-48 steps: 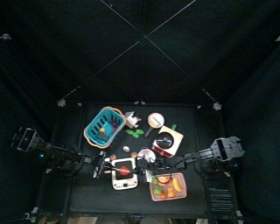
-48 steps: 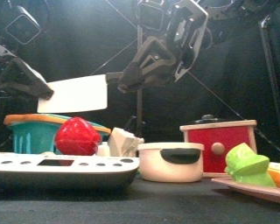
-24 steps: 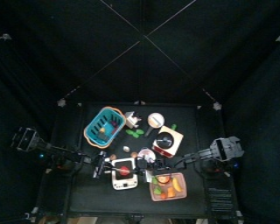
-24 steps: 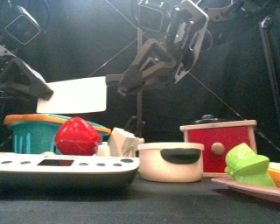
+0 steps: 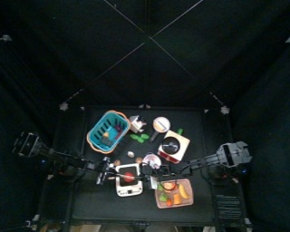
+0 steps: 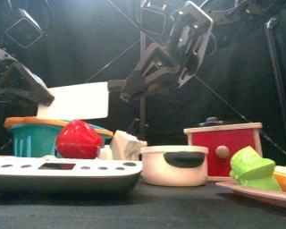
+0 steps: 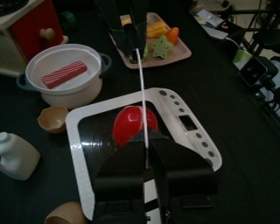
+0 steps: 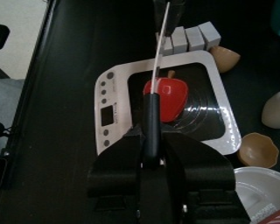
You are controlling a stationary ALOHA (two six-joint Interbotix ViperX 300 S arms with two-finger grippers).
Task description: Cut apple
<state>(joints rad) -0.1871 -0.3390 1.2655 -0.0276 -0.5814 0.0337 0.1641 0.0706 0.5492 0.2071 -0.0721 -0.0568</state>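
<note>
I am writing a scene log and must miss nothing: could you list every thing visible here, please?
small round toy apple: 1, red, on the board
rectangular plastic board: 1, white, table's front left
round pot: 1, white, right of the board
box with a knob: 1, red, behind the pot
oval basket: 1, teal, behind the board
flat tray: 1, pink, front right, holding orange, yellow and green toy foods
small bottle: 1, white, beside the board
small cups: 2, tan, beside the board
left tool: shut on a thin white blade
right tool: shut on a black-handled knife
</note>
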